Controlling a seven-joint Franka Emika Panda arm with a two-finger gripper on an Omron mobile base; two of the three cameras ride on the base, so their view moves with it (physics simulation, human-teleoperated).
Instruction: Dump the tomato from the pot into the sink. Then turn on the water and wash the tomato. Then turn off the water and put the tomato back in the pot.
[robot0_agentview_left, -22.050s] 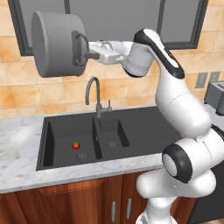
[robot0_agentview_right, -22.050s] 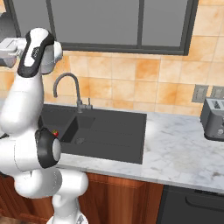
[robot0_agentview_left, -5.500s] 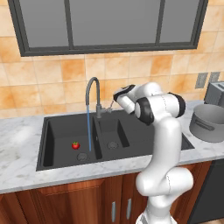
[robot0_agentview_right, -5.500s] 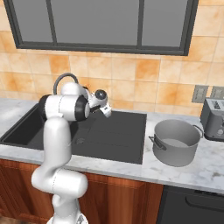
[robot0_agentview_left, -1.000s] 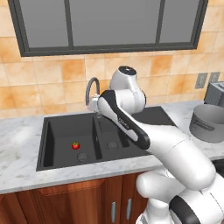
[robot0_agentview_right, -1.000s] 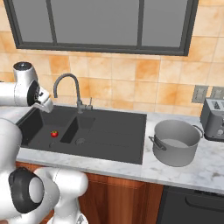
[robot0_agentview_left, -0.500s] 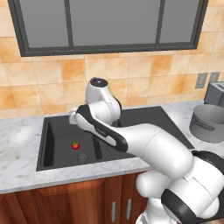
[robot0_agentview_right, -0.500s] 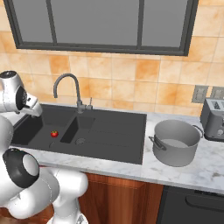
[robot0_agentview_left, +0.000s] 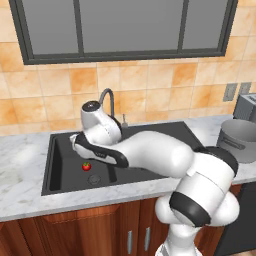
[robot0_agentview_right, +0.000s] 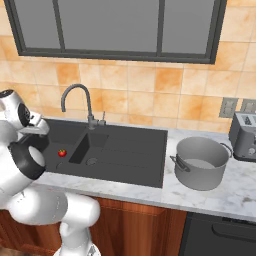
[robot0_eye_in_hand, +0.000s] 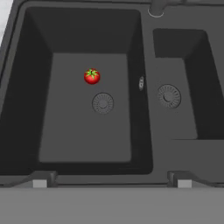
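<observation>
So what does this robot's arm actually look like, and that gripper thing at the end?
The arm is thick, rounded and glossy white, built from smooth tube-like segments joined by dark grey rings and round dark caps at the joints. No loose cables show, but there is small pale lettering on the black strip near the wrist. The gripper ends in two small dark grey finger tips, blocky in shape, each with a paler square patch.

Grey toaster (robot0_agentview_right: 244, 136) on the marble counter (robot0_agentview_right: 235, 192) beneath wall outlets (robot0_agentview_right: 228, 107); dark-framed window (robot0_agentview_right: 115, 30) above orange tiles.

Red tomato (robot0_eye_in_hand: 92, 76) in sink (robot0_eye_in_hand: 26, 87); pot (robot0_agentview_right: 200, 162) upright
</observation>
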